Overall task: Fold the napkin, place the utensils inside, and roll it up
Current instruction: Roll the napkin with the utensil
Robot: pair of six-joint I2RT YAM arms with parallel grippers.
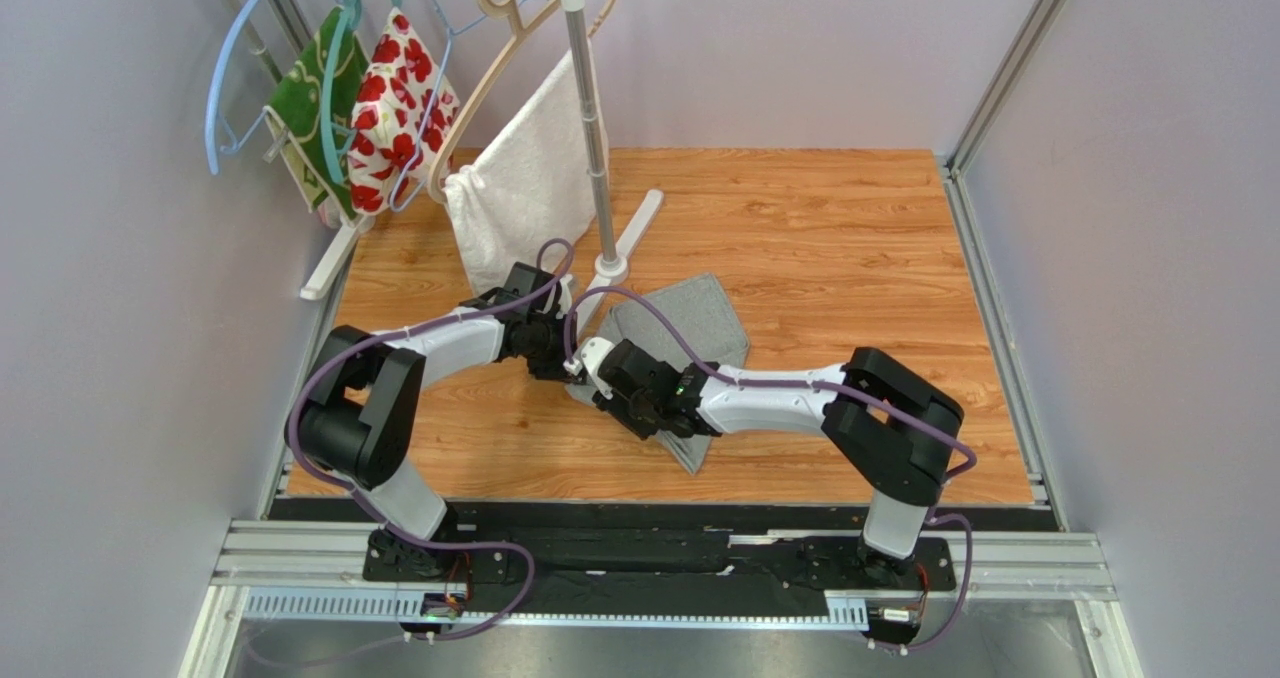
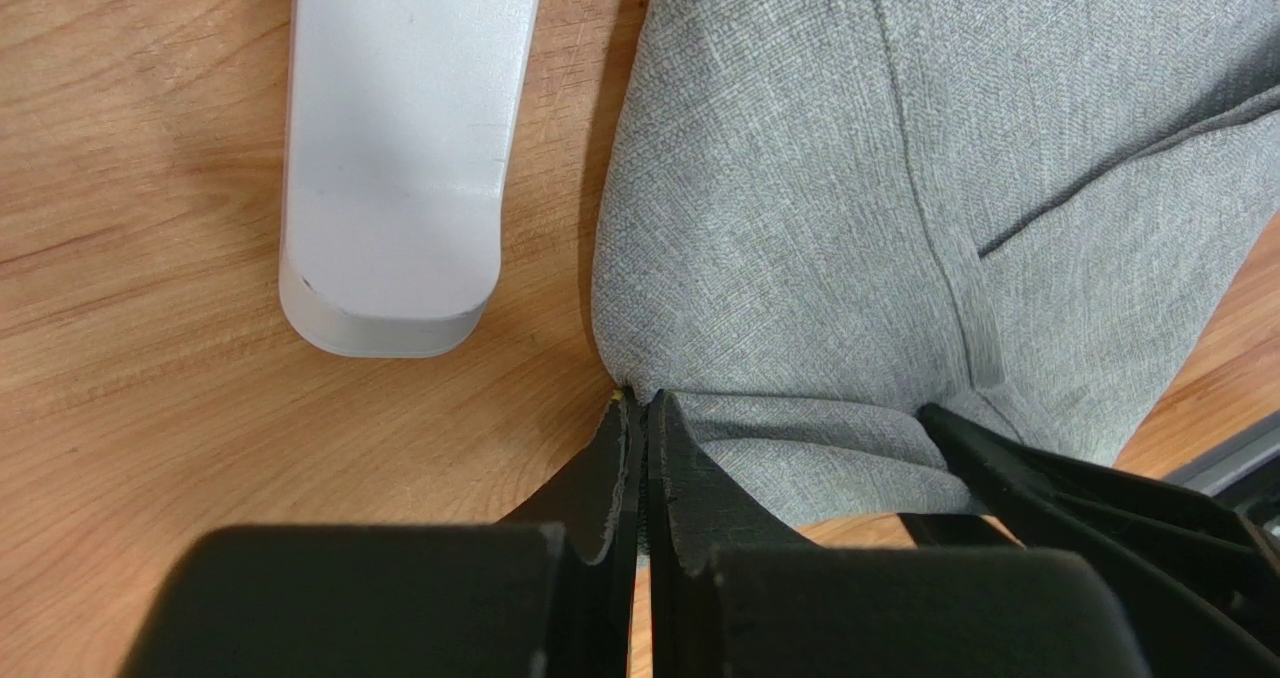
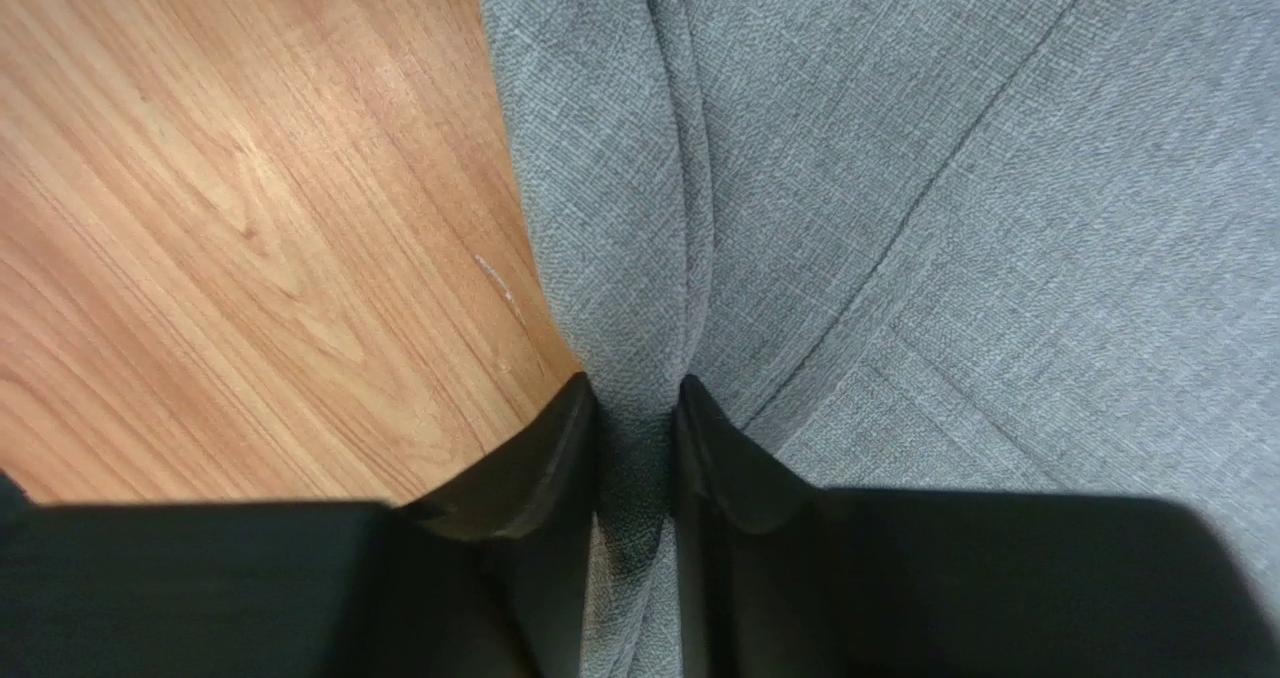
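Right gripper (image 3: 639, 408) is pinching a raised ridge of the napkin (image 3: 932, 183). Its two black fingers (image 3: 526, 468) are standing narrowly apart at bottom centre of the right wrist frame, with grey cloth filling the gap between them. The napkin is covering the right and upper parts of that frame, creased along several lines, while the bare desk (image 3: 226, 183) is showing at the left. Left gripper (image 2: 643, 408) is standing with its fingers pressed together, their tips touching the napkin's (image 2: 902, 183) lower left edge at bottom centre of the left wrist frame. Whether any cloth is caught between them I cannot tell. In that frame the napkin is spreading over the upper right, and the white foot of the rack (image 2: 398, 138) is lying on the desk (image 2: 150, 333) at upper left, just beside the cloth but apart from it. From the top view both arms are reaching inward, with the left gripper (image 1: 559, 357) and right gripper (image 1: 586, 390) meeting just left of centre at the napkin's near left edge. The napkin (image 1: 699, 318) is lying rumpled on the desk (image 1: 842, 228) in the middle of the frame, partly under the right arm. A towel (image 1: 519, 183) is hanging from the rack (image 1: 586, 123) at upper left.
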